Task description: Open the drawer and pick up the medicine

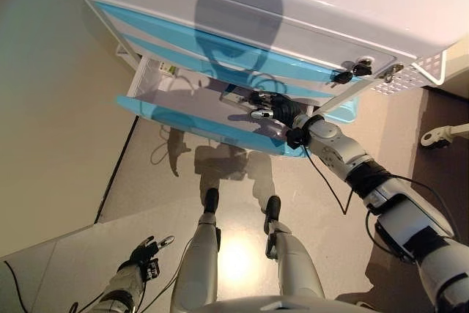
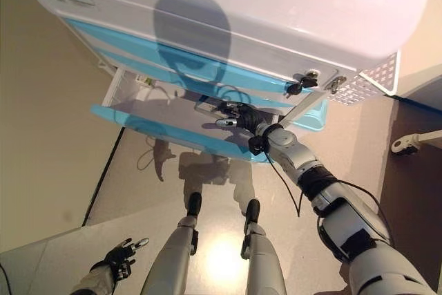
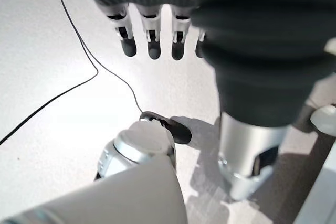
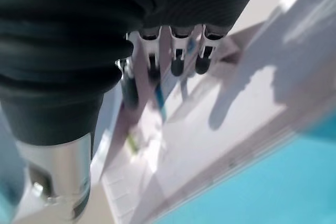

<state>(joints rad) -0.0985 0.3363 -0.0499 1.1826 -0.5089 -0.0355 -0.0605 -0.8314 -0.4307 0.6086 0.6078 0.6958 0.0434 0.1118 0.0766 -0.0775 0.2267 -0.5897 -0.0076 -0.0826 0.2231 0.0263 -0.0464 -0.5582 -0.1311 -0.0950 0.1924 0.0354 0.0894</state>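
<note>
The white cabinet's lowest blue-fronted drawer [image 1: 183,121] is pulled out, and its white inside [image 2: 162,110] shows. My right hand [image 1: 277,111] reaches into the drawer from the right and is open, with its fingers [image 4: 177,61] straight above the drawer floor. A small light box with blue marks [image 4: 156,103] lies just past the fingers and is partly hidden by them. It also shows in the right eye view [image 2: 207,107]. Whether the fingers touch it cannot be told. My left hand [image 1: 146,254] hangs low at my left side over the floor, open and empty.
Two shut blue drawers [image 1: 220,49] sit above the open one. A key [image 1: 352,71] hangs in a lock at the cabinet's right corner, beside a white perforated side rack [image 1: 418,71]. A white caster foot [image 1: 440,135] stands on the floor to the right. A beige wall [image 1: 51,108] is on the left.
</note>
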